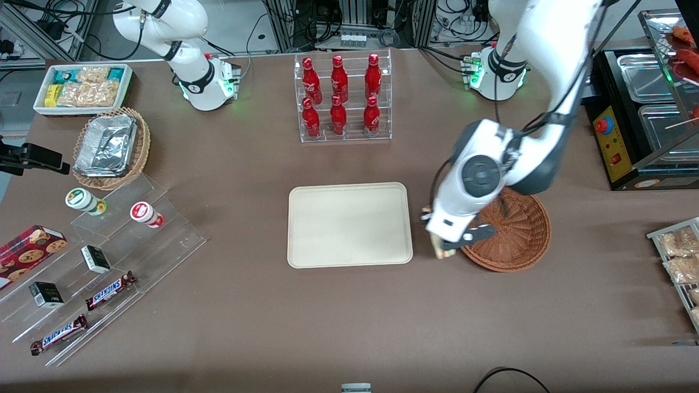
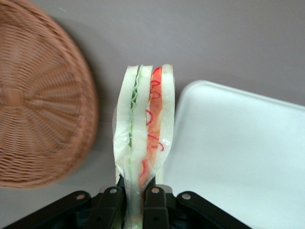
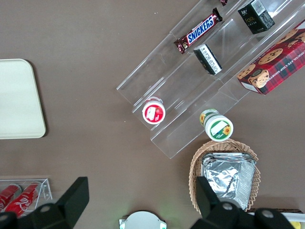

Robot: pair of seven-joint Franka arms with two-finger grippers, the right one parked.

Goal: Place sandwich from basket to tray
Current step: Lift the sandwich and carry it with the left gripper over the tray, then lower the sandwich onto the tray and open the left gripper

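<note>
My gripper is shut on the sandwich, a clear-wrapped wedge of pale bread with green and red layers, gripped at one end. In the front view the gripper hangs above bare table between the basket and the tray, and a sliver of the sandwich shows under the arm. The reddish-brown wicker basket is bare inside. The cream tray lies flat, with nothing on it.
A clear rack of red bottles stands farther from the camera than the tray. Toward the parked arm's end are acrylic steps with snacks, a tan basket of foil trays and a white bin. A black food warmer stands toward the working arm's end.
</note>
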